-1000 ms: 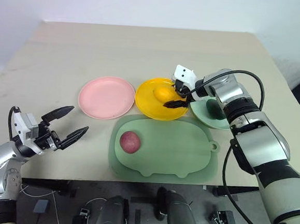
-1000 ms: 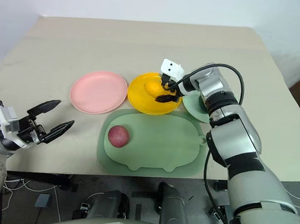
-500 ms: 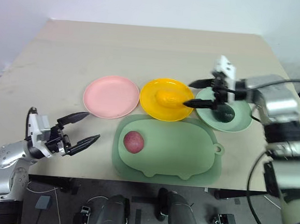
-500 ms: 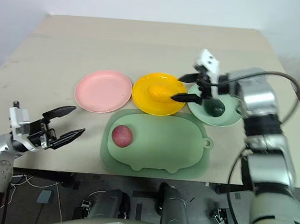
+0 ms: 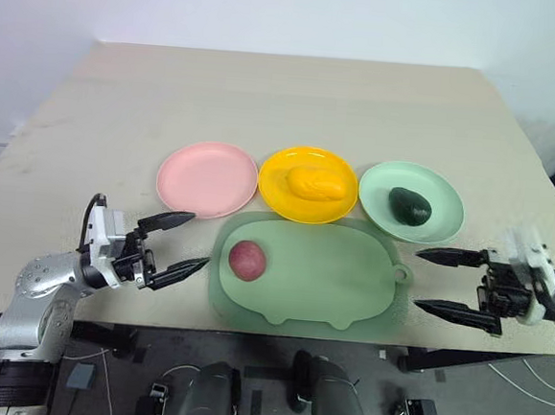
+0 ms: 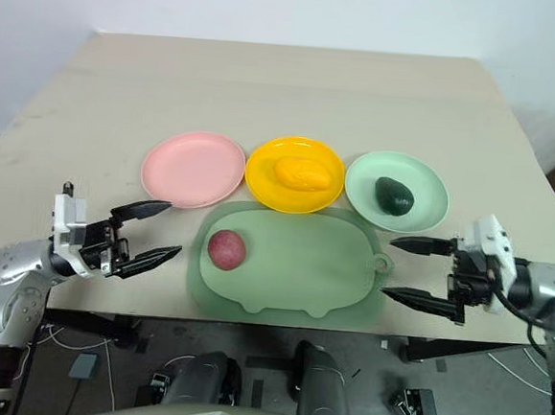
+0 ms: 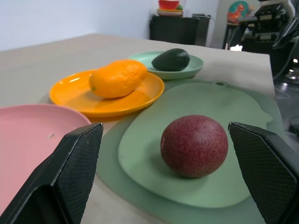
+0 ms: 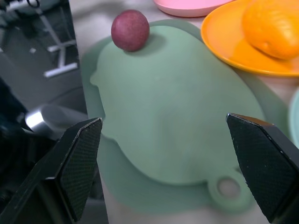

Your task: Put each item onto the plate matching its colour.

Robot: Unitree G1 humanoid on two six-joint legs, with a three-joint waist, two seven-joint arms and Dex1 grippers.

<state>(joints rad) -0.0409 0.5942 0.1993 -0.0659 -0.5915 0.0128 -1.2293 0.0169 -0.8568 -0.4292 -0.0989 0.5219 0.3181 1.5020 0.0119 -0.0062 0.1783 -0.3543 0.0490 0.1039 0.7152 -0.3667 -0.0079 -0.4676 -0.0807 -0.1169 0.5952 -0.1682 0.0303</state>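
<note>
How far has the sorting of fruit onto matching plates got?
Done: mango on the yellow plate, avocado on the green plate. In hand: nothing; left gripper and right gripper are open. Left: the reddish fruit on the mat goes to the pink plate.

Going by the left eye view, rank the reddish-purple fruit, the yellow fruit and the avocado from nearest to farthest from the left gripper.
1. Reddish-purple fruit, on the green mat, just right of the left gripper.
2. Yellow fruit, on the yellow plate, middle of the row.
3. Avocado, on the mint green plate, far right.
</note>
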